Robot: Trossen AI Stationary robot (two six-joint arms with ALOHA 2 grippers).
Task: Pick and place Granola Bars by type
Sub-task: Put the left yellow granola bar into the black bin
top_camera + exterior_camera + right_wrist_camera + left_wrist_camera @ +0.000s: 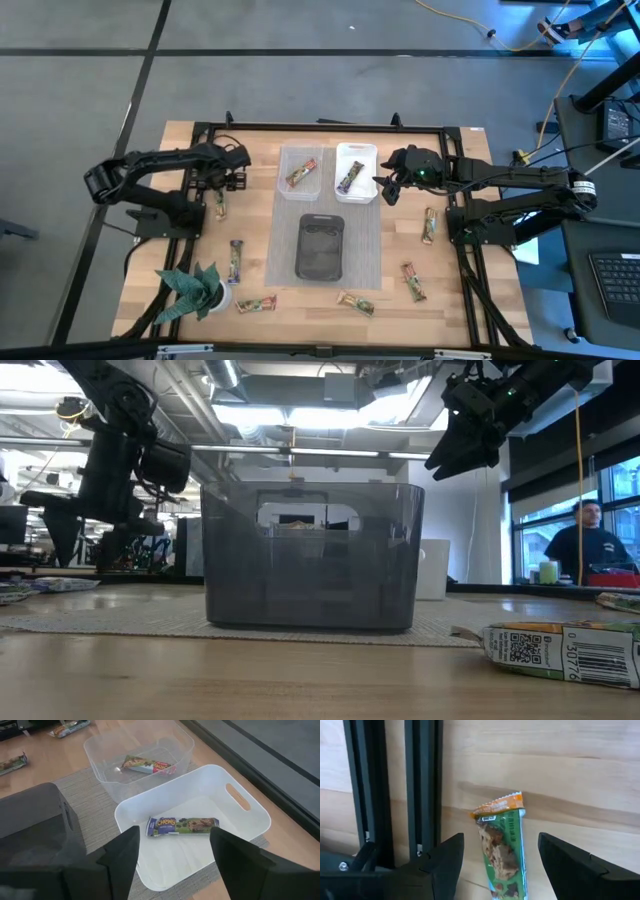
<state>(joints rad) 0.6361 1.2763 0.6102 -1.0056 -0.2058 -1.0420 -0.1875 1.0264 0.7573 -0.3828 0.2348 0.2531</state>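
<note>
High view: three bins (298, 158), eight Granola Bars (236, 261)

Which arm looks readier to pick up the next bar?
The left. Its open gripper already straddles a green bar on the table. The right gripper hangs open and empty over the white bin, which already holds one bar.

"Chewy" on blue-purple bar (182, 825) in white bin (250, 827) — other wrapper print unreadable.

green-orange bar (502, 850) | white tray (250, 827) | clear tray (100, 750) | smoky-grey bin (312, 555) | pale wood table (500, 300) | grey woven mat (365, 255)
</note>
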